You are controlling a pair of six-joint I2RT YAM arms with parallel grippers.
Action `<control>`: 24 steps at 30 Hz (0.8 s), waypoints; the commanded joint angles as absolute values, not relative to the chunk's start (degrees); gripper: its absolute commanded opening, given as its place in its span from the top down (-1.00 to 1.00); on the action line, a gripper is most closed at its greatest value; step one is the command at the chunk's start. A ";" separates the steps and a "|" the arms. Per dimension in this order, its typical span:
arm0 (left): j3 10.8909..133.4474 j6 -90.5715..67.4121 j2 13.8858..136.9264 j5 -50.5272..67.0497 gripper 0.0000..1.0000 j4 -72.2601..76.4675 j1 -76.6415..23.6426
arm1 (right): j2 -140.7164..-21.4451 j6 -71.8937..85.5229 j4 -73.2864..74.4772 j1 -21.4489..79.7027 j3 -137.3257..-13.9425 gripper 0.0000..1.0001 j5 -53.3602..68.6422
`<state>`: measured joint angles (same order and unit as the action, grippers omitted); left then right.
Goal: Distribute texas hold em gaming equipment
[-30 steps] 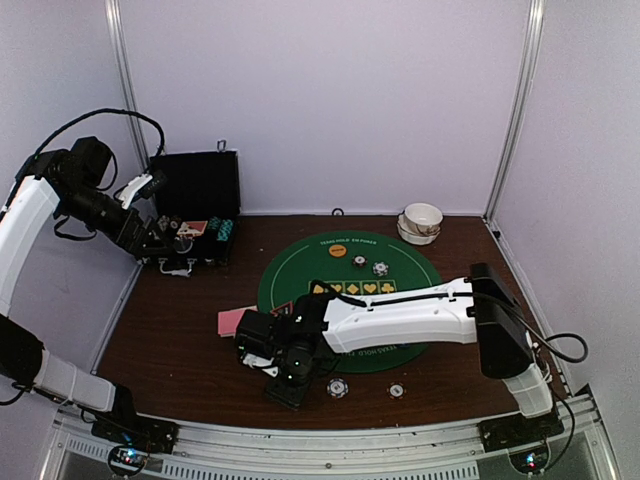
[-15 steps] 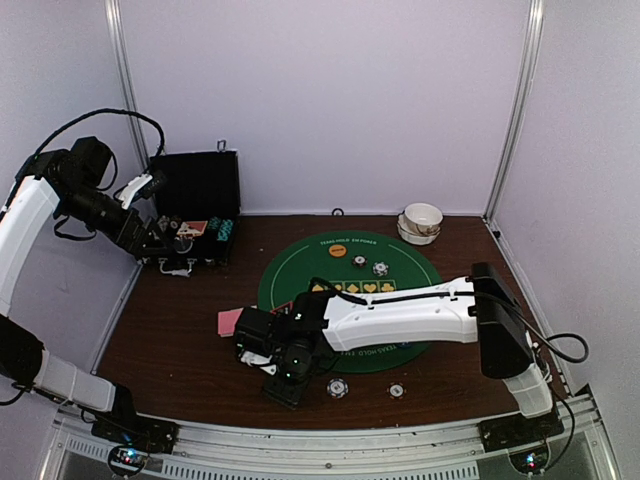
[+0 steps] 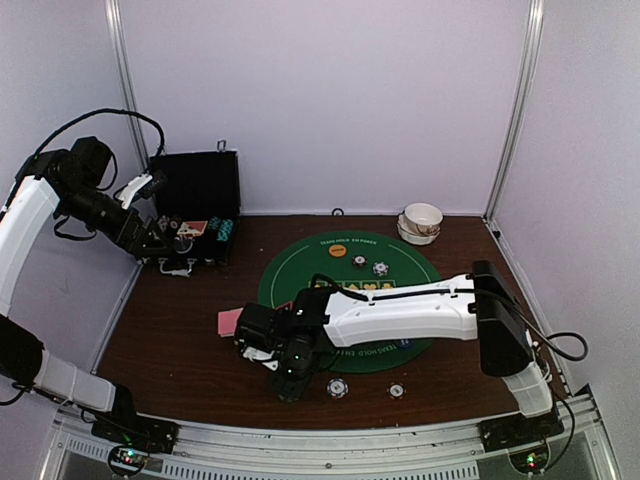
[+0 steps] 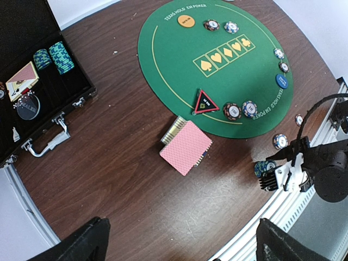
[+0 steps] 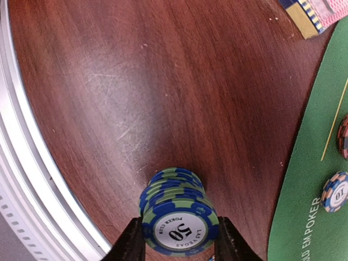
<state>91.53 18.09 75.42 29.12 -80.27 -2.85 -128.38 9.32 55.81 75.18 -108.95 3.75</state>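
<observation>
My right gripper (image 5: 178, 239) is shut on a stack of blue-green "50" poker chips (image 5: 176, 217), low over the bare wood near the front rail; the gripper also shows in the top view (image 3: 288, 378). The stack also shows in the left wrist view (image 4: 264, 168). The pink-backed card deck (image 4: 186, 147) lies on the wood left of the green mat (image 4: 179, 60). On the mat are the red-black triangle (image 4: 206, 102), the orange disc (image 4: 186, 21), the blue disc (image 4: 281, 80) and several chips (image 4: 232, 111). My left gripper (image 3: 165, 243) hangs high by the case, open and empty.
The open black case (image 4: 32, 65) at the far left holds teal chip stacks (image 4: 54, 57) and cards. White bowls (image 3: 421, 222) stand at the back right. Two loose chips (image 3: 338, 388) (image 3: 396, 390) lie near the front edge. The metal front rail (image 5: 22, 163) runs close beside the right gripper.
My right gripper, with the chip stack in it, has stayed almost still near the front edge. The left arm has not moved.
</observation>
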 commanded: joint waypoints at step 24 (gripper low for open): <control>94.39 18.23 75.62 28.85 -0.95 -80.22 -3.18 | -114.77 9.82 61.25 46.10 -112.75 0.96 -7.36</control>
